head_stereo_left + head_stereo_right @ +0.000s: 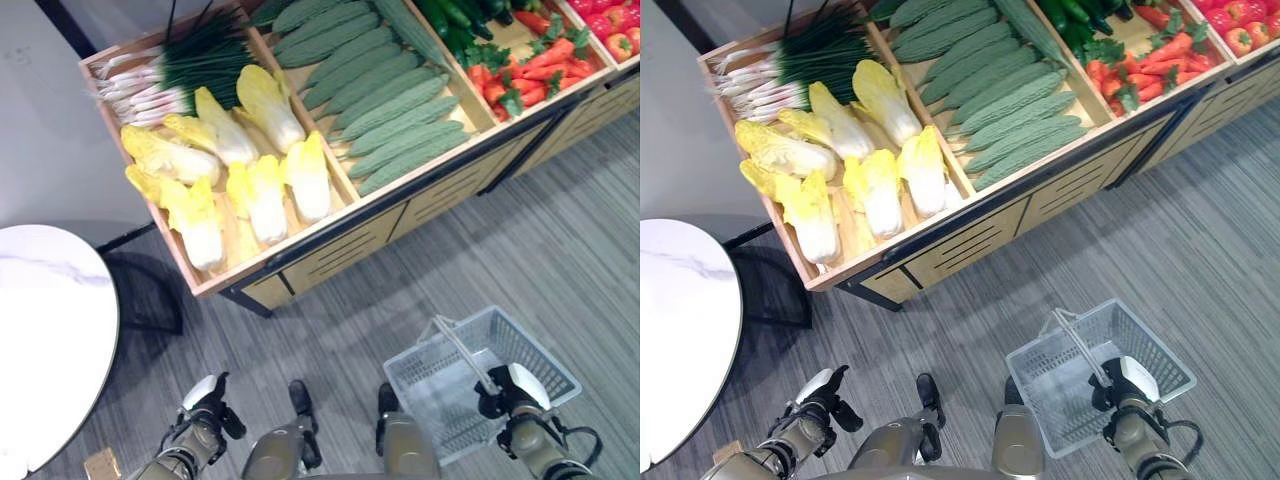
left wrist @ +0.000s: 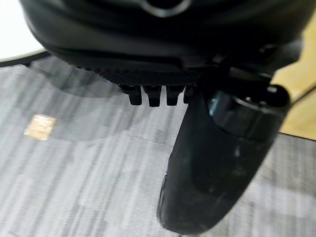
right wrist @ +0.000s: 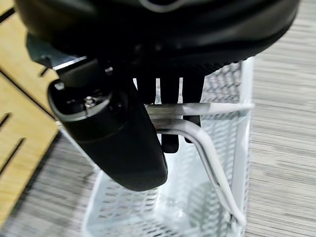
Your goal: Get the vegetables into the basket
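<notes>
A wooden display stand (image 1: 345, 245) holds the vegetables: yellow-white cabbages (image 1: 255, 185), green bitter gourds (image 1: 385, 95), spring onions (image 1: 170, 70), carrots (image 1: 525, 75) and red peppers (image 1: 615, 25). A light grey plastic basket (image 1: 545, 348) hangs low at the right, above the grey floor, with nothing in it. My right hand (image 1: 515, 392) is shut on the basket's handle (image 3: 197, 133), fingers curled over the bars. My left hand (image 1: 205, 405) hangs low at the left, well short of the stand, fingers open and holding nothing (image 2: 217, 168).
A round white marble table (image 1: 45, 330) stands at the left, a dark frame (image 1: 150, 290) beside it. A small tan tile (image 1: 102, 465) lies on the floor near my left hand. Grey carpet lies between me and the stand.
</notes>
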Tool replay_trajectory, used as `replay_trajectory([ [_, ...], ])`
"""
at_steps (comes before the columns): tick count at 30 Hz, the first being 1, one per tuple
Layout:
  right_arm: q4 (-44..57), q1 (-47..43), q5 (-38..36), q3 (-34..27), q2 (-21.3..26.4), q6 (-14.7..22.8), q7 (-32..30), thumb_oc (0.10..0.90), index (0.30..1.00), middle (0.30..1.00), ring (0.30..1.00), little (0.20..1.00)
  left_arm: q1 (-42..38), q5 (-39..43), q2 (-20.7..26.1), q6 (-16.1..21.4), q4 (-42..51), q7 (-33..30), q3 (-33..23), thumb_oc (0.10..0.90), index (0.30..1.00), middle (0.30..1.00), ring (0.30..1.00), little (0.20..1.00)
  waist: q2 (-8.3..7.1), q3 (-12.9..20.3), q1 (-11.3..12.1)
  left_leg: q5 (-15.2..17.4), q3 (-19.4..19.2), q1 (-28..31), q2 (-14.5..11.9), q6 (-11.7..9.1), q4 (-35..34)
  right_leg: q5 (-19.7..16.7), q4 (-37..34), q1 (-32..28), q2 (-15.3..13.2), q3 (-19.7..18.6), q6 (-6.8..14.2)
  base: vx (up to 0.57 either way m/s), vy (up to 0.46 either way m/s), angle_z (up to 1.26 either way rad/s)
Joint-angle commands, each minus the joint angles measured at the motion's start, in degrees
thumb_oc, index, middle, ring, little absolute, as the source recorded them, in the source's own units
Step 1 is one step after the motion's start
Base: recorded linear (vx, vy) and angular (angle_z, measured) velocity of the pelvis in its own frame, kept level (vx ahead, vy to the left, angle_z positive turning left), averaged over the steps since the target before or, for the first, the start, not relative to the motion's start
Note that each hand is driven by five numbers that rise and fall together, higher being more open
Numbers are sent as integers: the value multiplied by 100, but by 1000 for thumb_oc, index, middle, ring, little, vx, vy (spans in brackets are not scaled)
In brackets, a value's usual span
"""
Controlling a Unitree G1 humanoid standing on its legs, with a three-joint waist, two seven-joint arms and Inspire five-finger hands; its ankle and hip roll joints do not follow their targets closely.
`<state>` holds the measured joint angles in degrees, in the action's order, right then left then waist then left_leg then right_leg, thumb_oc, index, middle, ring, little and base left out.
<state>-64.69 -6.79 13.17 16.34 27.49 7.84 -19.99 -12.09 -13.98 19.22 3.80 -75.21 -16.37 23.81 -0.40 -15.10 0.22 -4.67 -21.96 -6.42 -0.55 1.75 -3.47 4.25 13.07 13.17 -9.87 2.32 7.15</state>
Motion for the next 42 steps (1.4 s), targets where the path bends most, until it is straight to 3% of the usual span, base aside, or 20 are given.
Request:
replay_trajectory([
  [1,96,-33,-34,-5,351,77,-425,400,300,300,300,300,75,149,58,35,-20,-148,-266,900,1000,1000,1000,1000,-265,34,8,134,42,-125,-322,-342,440,-929,-128,-402,-146,-432,296,43,128,-5],
  [4,46,-131,-56,35,327,78,-454,400,300,300,300,300,48,164,70,33,-37,-146,-260,900,1000,1000,1000,1000,-247,-5,3,173,29,-2,-271,-298,325,-1057,248,-185,-98,-524,306,30,77,-7],
  [9,-85,-245,-88,54,253,87,-511,400,300,300,300,300,-17,259,84,25,-115,-160,-310,900,1000,1000,1000,1000,-240,-45,-49,274,60,141,-327,-377,341,-1037,-96,178,53,-677,285,86,-22,-6],
  [12,-132,-190,-128,48,234,80,-543,400,300,300,300,300,-55,269,64,4,-183,-162,-342,900,1000,1000,1000,1000,-288,-87,-192,416,265,318,-317,-466,418,-1180,-477,537,165,-992,313,124,-104,28],
  [17,-115,13,-156,-3,256,34,-487,400,300,300,300,300,-75,324,65,9,-176,-134,-348,900,1000,1000,1000,1000,-298,-128,-359,512,592,474,-307,-530,483,-1250,-422,742,337,-1318,302,120,-140,53],
  [20,-257,157,-236,-98,249,-37,-424,400,300,300,300,300,-45,367,27,-13,-198,-111,-365,900,1000,1000,1000,1000,-273,-45,-365,491,761,525,-364,-590,509,-1114,-407,553,383,-1265,208,88,-208,22],
  [22,-310,256,-245,-134,262,-77,-379,400,300,300,300,300,21,429,12,-61,-241,-116,-452,900,1000,1000,1000,1000,-200,63,-322,379,830,597,-570,-719,510,-975,-457,362,496,-1027,64,150,-346,42],
  [25,-308,287,-252,-151,281,-80,-376,400,300,300,300,300,38,446,-2,-71,-245,-123,-470,900,1000,1000,1000,1000,-182,81,-308,335,856,592,-615,-753,524,-941,-467,313,511,-971,37,62,-178,24],
  [27,-293,452,-350,-289,344,-114,-383,400,300,300,300,300,103,525,-123,-127,-243,-155,-498,900,1000,1000,1000,1000,-83,143,-287,-61,988,523,-804,-926,566,-812,-521,90,564,-650,-97,64,-307,21],
  [30,-322,561,-392,-351,328,-125,-382,400,300,300,300,300,122,599,-177,-140,-217,-167,-490,900,1000,1000,1000,1000,-56,174,-332,-166,951,495,-870,-963,564,-729,-528,-12,550,-475,-154,19,-133,77],
  [33,-480,668,-491,-425,197,-152,-442,400,300,300,300,300,124,619,-251,-185,-189,-252,-447,900,1000,1000,1000,1000,-30,234,-449,-320,527,465,-955,-975,552,-683,-563,-182,458,-183,-198,-7,-85,61],
  [42,-848,547,-504,-255,-235,-91,-565,400,300,300,300,300,394,686,-265,-218,-329,-632,-822,900,1000,1000,1000,1000,-153,494,-313,-41,314,786,-756,-866,-16,-926,-1036,-413,311,-142,-37,-4,40,6],
])
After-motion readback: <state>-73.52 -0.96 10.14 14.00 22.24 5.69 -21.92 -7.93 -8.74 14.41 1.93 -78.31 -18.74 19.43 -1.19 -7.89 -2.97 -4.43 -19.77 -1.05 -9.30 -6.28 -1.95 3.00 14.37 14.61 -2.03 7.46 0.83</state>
